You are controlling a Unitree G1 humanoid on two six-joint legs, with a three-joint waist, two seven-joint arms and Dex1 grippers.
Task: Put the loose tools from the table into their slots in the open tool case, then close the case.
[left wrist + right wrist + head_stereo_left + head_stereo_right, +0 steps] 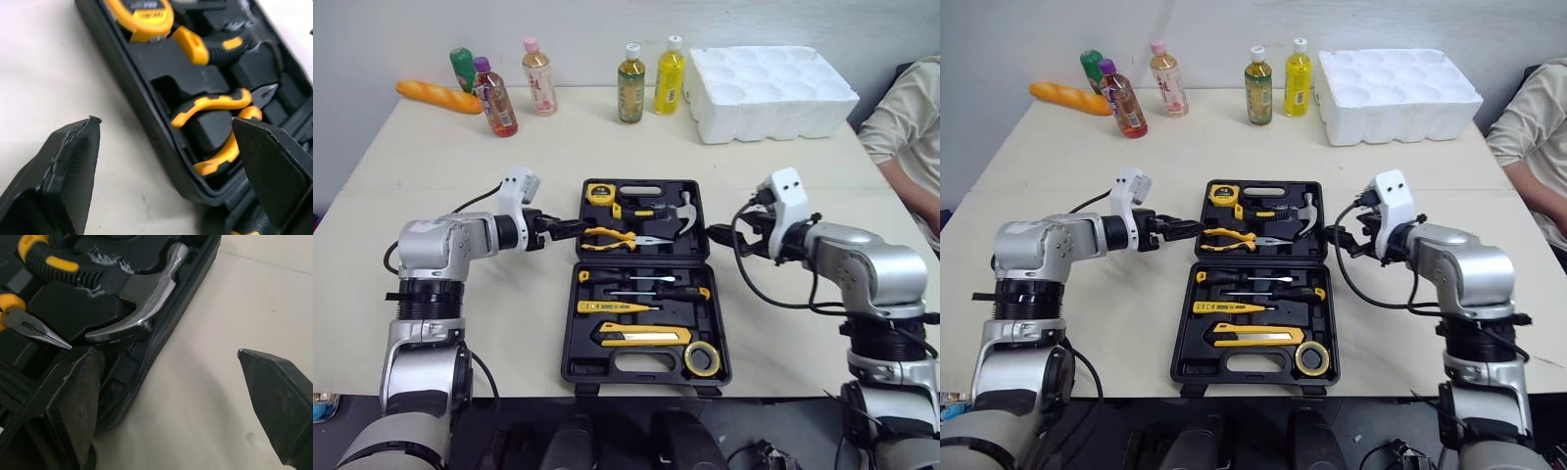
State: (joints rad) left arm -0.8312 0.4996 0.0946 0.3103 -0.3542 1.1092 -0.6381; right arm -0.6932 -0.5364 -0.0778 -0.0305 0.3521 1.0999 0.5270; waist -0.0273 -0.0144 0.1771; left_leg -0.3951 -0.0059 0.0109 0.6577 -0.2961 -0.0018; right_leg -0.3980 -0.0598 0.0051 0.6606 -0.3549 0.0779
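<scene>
Open tool case [582, 368] on table [514, 323]

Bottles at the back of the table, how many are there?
5, along the far side: a green one, purple-capped, pink-capped, then a brownish one and a yellow one by the foam tray.

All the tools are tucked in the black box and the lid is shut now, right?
Not quite. The tools, like the hammer and pliers, are tucked in the tool case, but its lid is open, lying flat on the table. The left eye view shows it.
</scene>
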